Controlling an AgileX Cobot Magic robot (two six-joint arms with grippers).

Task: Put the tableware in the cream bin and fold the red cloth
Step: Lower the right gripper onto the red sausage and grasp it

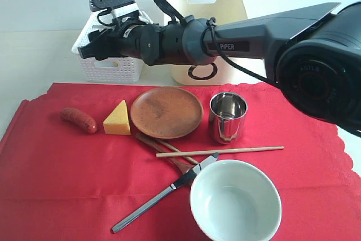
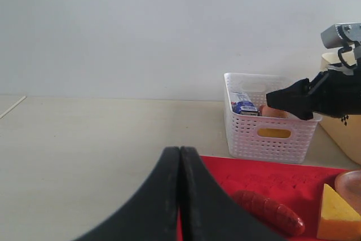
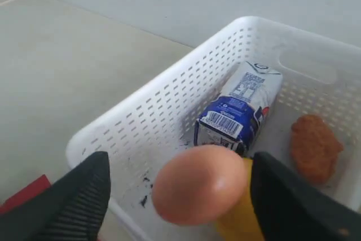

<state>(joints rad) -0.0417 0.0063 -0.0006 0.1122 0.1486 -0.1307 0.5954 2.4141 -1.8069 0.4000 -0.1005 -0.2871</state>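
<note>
While the red cloth (image 1: 56, 184) lies spread flat over the pale worktop (image 1: 34, 55) with all the tableware on it, the right arm (image 1: 271, 38) reaches across to the white lattice basket (image 1: 107, 69) at the back left. The cream bin (image 1: 234, 9) stands upright behind the cloth's far edge, just beside that basket, partly hidden by the arm. Nearest the camera sits the pale bowl (image 1: 235, 204), with the brown plate (image 1: 167, 112) beyond it and the steel cup (image 1: 228, 118) upright beside the plate. The metal knife (image 1: 152, 201) lies slantwise with its tip at the bowl's rim. A pale chopstick (image 1: 225, 151) crosses the brown wooden spoon (image 1: 149, 142) between plate and bowl. The cheese wedge (image 1: 118, 119) touches the plate's rim, and the sausage (image 1: 79, 119) lies near it. The right hand (image 1: 90, 51) hangs over the basket with its fingers (image 3: 79, 201) spread; an egg (image 3: 200, 184) sits between them, clear of one finger, above a blue-and-white carton (image 3: 237, 111). The left hand (image 2: 180, 196) is pressed together, empty, raised near the cloth's edge.
</note>
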